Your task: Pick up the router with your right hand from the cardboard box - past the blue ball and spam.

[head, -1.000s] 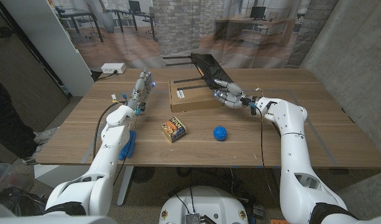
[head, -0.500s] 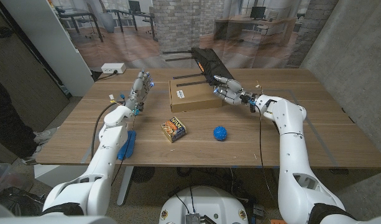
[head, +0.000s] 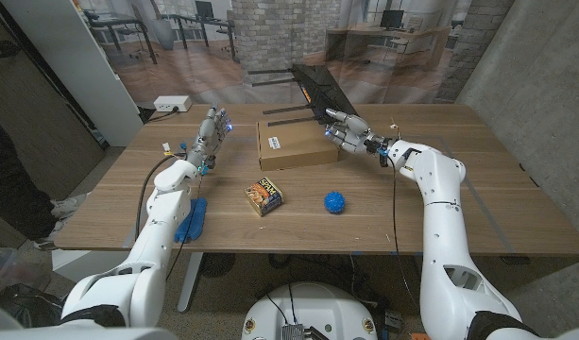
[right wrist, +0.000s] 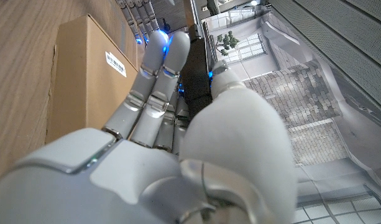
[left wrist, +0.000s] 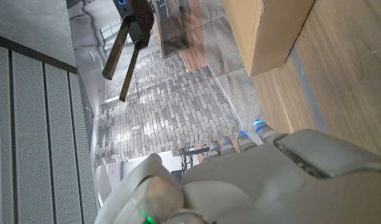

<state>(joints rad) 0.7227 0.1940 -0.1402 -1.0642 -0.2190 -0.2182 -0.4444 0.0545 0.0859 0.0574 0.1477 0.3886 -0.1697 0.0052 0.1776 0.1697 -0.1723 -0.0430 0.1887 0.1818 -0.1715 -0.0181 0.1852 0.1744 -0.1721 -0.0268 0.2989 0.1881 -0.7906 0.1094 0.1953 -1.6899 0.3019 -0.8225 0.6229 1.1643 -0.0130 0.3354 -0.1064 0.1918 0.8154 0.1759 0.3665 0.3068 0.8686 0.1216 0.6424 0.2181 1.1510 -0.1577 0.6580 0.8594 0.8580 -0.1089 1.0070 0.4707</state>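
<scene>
1. The right hand (head: 346, 130) is raised over the far right corner of the cardboard box (head: 294, 144), its fingers wrapped around the black router (head: 319, 92); the right wrist view shows the fingers (right wrist: 154, 74) closed against the dark body.
2. The router is held tilted, its upper end leaning away toward the far edge of the table (head: 440, 203). Its antennas show as dark bars beyond the box in the left wrist view.
3. The box lies closed at the far middle of the table, a white label on its top.
4. The spam (head: 264, 196) sits on the near side of the box, with the blue ball (head: 335, 201) to its right, apart from it.
5. The left hand (head: 210, 138) is held up left of the box, fingers extended and apart, grasping nothing.
6. A blue object (head: 192, 219) lies beside the left forearm.
</scene>
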